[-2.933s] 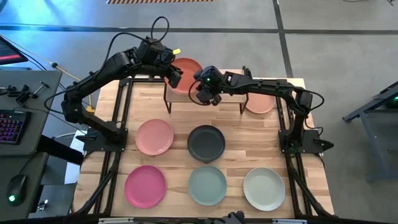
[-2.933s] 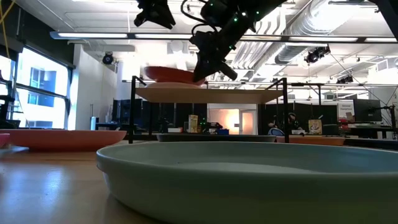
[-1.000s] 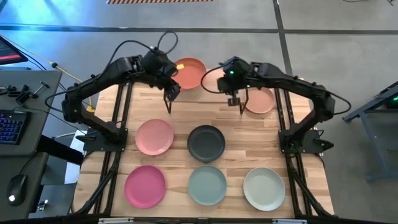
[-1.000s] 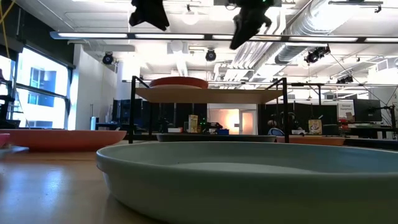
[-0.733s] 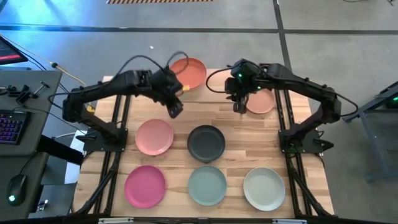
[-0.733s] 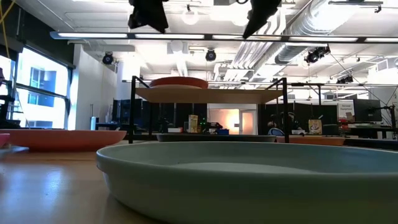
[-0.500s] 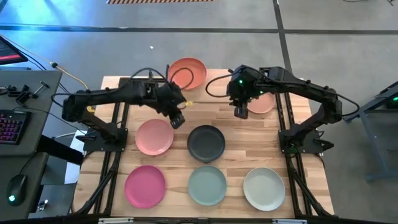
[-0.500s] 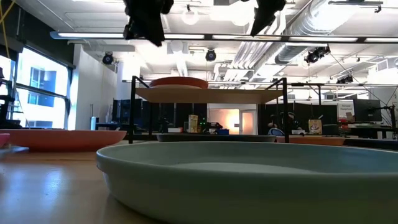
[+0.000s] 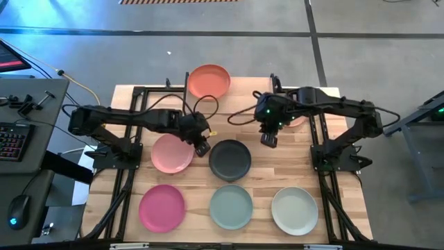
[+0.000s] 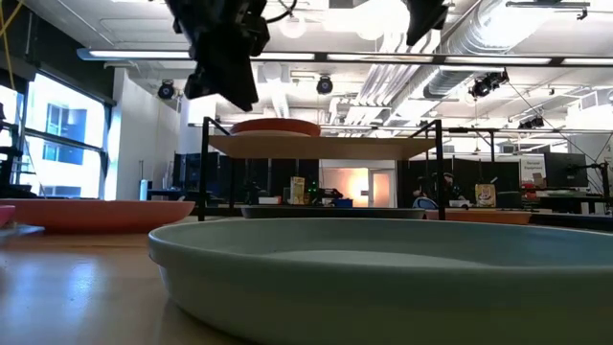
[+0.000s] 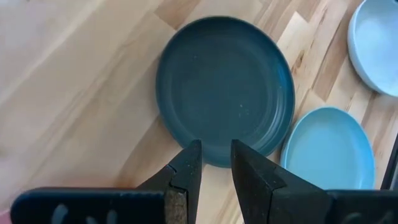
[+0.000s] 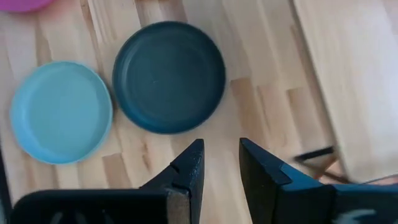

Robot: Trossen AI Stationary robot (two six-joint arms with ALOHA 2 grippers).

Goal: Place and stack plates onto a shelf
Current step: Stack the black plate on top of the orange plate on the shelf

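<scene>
Moved off shelf toward charcoal plate: left gripper beside its rim, right gripper above-right, both slightly parted, empty. Pinch the plate's right rim with the right gripper, lift level.

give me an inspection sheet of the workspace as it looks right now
Surface: wooden table, bare between plates.
Job's things: terracotta plate on the shelf; charcoal plate, pink plate, magenta plate, teal plate, off-white plate on the table.
Clutter: nothing seen.
Grippers: left gripper and right gripper over the table, slightly parted, empty.
Cables: black cable looping at the left arm.
Surroundings: keyboard on a side desk.
</scene>
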